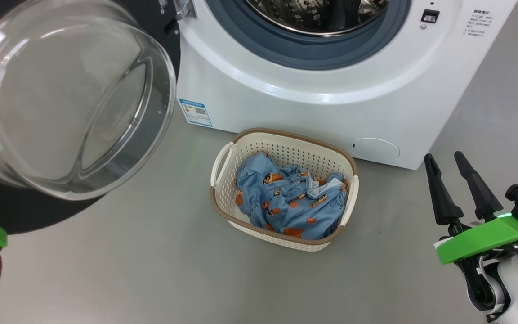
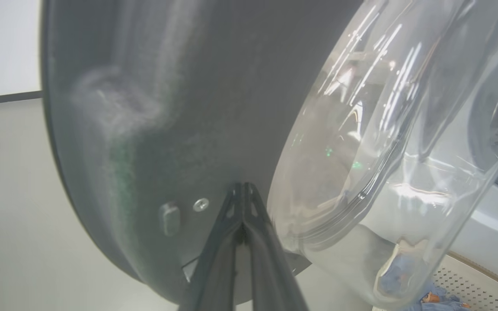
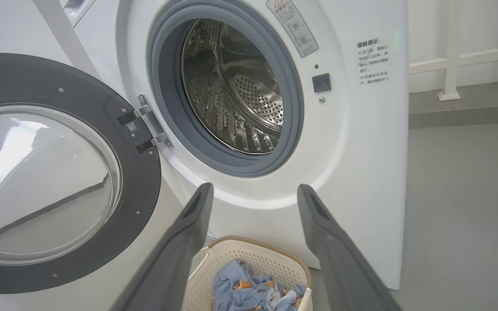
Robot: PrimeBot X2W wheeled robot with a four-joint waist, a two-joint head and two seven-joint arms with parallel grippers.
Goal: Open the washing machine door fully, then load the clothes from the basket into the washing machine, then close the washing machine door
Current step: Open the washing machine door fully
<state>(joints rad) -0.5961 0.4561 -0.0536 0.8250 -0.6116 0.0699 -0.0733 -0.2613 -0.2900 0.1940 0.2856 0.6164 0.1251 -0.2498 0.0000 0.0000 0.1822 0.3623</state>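
Note:
The washing machine [image 1: 313, 96] stands with its steel drum [image 3: 236, 90] exposed. Its door [image 1: 61, 99] is swung out to the left, the glass bowl bulging toward me. My left gripper [image 2: 243, 186] is shut on nothing, its tips at the door's dark inner rim [image 2: 167, 108] beside a screw. On the floor before the machine sits the cream basket [image 1: 286, 135], holding the light blue clothes [image 1: 295, 202]. My right gripper [image 1: 444, 157] stands open to the right of the basket, clear of it. In the right wrist view this gripper [image 3: 255, 190] points at the machine above the basket [image 3: 249, 239] and clothes [image 3: 249, 289].
Bare grey floor [image 1: 151, 270] lies in front of and left of the basket. A blue label [image 1: 194, 111] and a round flap [image 1: 374, 148] sit low on the machine's front. A white railing [image 3: 448, 56] runs along the wall to the right of the machine.

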